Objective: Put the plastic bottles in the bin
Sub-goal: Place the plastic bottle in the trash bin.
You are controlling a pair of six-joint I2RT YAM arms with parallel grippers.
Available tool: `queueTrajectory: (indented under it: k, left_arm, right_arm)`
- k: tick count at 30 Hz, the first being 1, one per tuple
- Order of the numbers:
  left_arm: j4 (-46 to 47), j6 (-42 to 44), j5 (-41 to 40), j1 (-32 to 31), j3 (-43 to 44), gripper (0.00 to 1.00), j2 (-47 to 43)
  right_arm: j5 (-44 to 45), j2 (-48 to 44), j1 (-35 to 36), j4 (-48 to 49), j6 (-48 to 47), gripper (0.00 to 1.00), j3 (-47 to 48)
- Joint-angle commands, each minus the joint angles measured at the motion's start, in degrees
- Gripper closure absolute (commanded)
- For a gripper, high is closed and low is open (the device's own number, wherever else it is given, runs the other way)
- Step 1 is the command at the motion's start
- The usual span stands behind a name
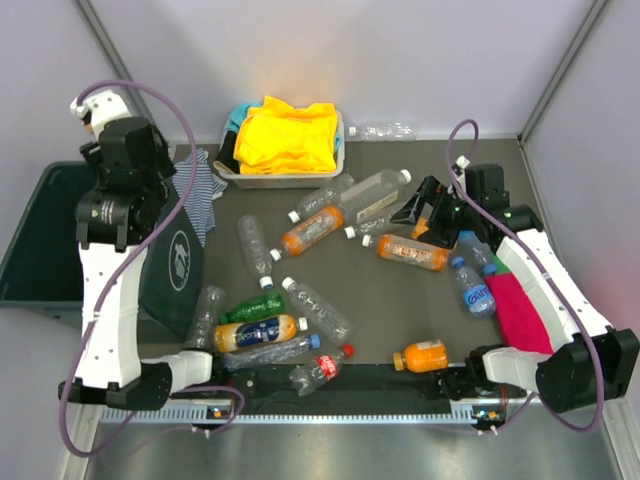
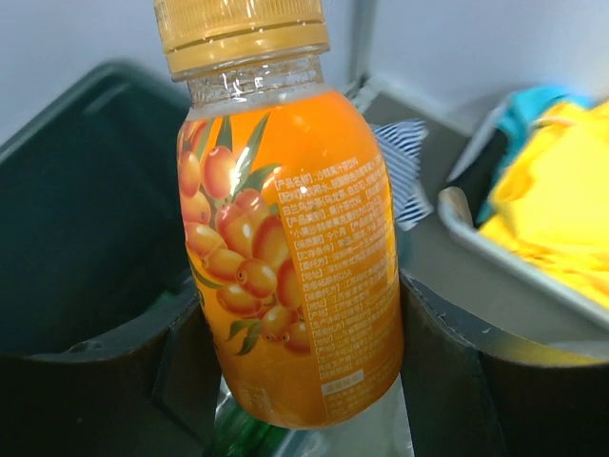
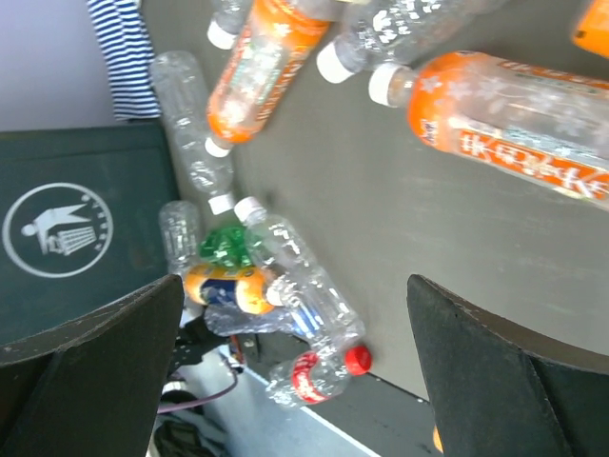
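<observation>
Dark grey table (image 1: 400,310), clear and orange plastic bottles (image 1: 312,229) strewn across its middle. Large dark green rectangular plastic bin (image 1: 40,235) at left edge. Right gripper (image 3: 300,352) spread wide, empty, above bottles. Left gripper (image 2: 304,381) clamps squat orange yellow-capped plastic bottle (image 2: 285,248), upright, close by bin's open top.

Juice bottle (image 2: 285,238): orange, berry label, yellow cap, upright, clamped in left pincer (image 2: 295,381) at rim of dark green bin (image 2: 86,219), open-topped. Others lie flat, scattered on table (image 1: 400,310): orange-labelled bottle (image 1: 312,230), clear bottle (image 1: 317,308), green bottle (image 1: 252,308), blue-labelled bottle (image 1: 475,292), red-capped bottle (image 1: 322,372).
</observation>
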Motion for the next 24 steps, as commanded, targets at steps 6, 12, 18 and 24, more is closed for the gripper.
queueTrajectory:
  k: [6,12,18,24]
  left_arm:
    - [-2.11,-5.52,-7.04,1.01,-9.93,0.07,-6.71]
    - [-0.88,-2.63,-2.14,1.01,-5.19,0.01,-6.44]
    - [2.63,0.54,18.51,1.01,-2.11,0.01,-5.39]
    - [6.58,1.78,38.62,0.66,-3.69,0.01,-4.07]
  right_arm:
    - [10.83,0.18,-0.56,-7.52,-3.35,0.01,2.83]
    - [18.04,0.09,-0.47,-13.59,-2.38,0.01,3.09]
    - [20.24,-0.43,-0.56,-19.56,-3.35,0.01,0.82]
    - [21.03,-6.14,0.49,-25.45,-0.28,0.01,-3.58]
